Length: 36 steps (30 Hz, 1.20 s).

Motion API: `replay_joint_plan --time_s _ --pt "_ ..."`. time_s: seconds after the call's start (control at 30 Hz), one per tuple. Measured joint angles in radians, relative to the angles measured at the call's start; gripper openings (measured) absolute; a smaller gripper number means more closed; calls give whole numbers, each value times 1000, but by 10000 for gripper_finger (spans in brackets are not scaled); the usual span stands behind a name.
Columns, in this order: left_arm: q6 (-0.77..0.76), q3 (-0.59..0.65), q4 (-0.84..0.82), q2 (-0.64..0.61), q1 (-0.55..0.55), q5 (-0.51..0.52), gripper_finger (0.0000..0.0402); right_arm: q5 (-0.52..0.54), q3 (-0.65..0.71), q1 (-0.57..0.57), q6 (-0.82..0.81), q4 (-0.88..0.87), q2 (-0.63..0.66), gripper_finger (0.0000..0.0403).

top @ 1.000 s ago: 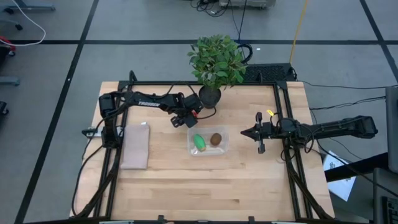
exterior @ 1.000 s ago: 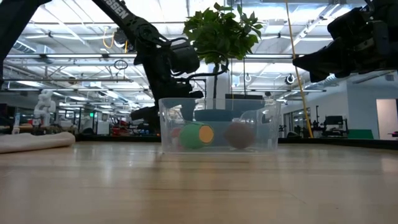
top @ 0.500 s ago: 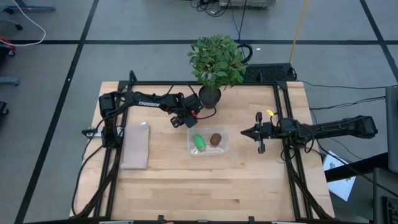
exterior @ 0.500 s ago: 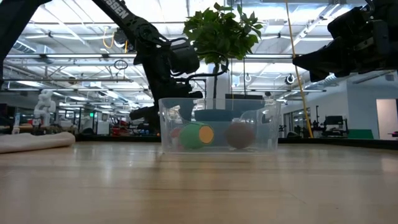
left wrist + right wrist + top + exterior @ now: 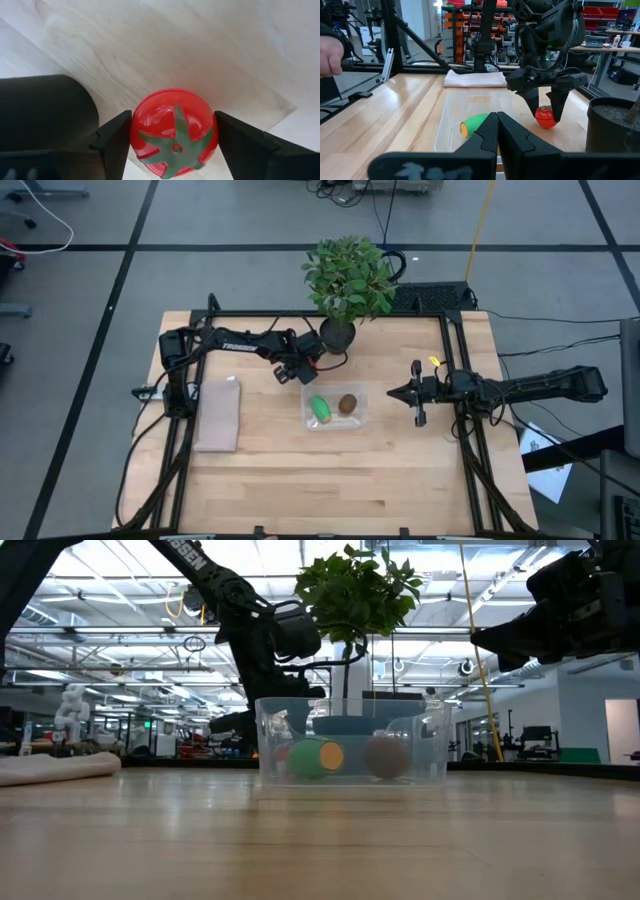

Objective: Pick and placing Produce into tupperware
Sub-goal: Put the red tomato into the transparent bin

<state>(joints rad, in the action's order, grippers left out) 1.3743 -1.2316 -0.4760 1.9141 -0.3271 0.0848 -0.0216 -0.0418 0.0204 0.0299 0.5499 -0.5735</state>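
The left gripper (image 5: pixel 172 137) stands low over the counter (image 5: pixel 400 460) beside the plant pot (image 5: pixel 337 334), its jaws flanking the red tomato (image 5: pixel 174 133) and apparently just touching it, not yet clenched, while the right gripper (image 5: pixel 418 396) waits clenched and empty right of the tupperware (image 5: pixel 335 407), which holds the green piece (image 5: pixel 321 409) and the kiwi (image 5: pixel 347 403). The round tomato could squirt out or roll toward the pot if the jaws close off-centre. Neither arm has visibly shifted from a second ago.

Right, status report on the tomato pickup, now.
Left pincer straddles the tomato on the table, fingers either side. Right pincer shut, waiting beside the tupperware. Plant pot close by.
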Motion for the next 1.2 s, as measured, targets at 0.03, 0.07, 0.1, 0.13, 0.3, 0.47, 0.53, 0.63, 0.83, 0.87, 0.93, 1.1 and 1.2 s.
replay_joint_plan --time_s 0.03,0.07,0.1,0.13,0.3,0.47,0.53,0.63,0.83,0.87,0.93,1.1,1.2 --pt "0 0 0 0 0 7 261 0 0 0 0 0 0 0" --pt "0 0 0 0 0 14 260 0 0 0 0 0 0 0" --pt "0 0 0 0 1 18 257 0 0 0 0 0 0 0" --pt "0 0 0 0 2 19 255 0 0 0 0 0 0 0" --pt "0 0 -1 0 12 47 249 0 0 0 0 0 0 0" --pt "3 0 -10 -10 23 91 253 0 0 0 0 0 0 0" --pt "3 0 -16 -24 26 92 254 0 0 0 0 0 0 0" --pt "-13 0 -24 -58 27 88 254 0 0 0 0 0 0 0" --pt "-75 0 -29 -145 27 38 254 0 0 0 -2 8 -4 0" --pt "-89 0 -38 -161 27 30 255 0 0 0 -2 10 -5 0" --pt "-118 0 -52 -195 27 8 255 0 0 0 -3 11 -5 0" --pt "-211 0 -83 -291 27 -64 255 0 0 0 -3 15 -5 0" --pt "-258 0 -107 -353 25 -115 255 0 0 0 -3 17 -5 0"
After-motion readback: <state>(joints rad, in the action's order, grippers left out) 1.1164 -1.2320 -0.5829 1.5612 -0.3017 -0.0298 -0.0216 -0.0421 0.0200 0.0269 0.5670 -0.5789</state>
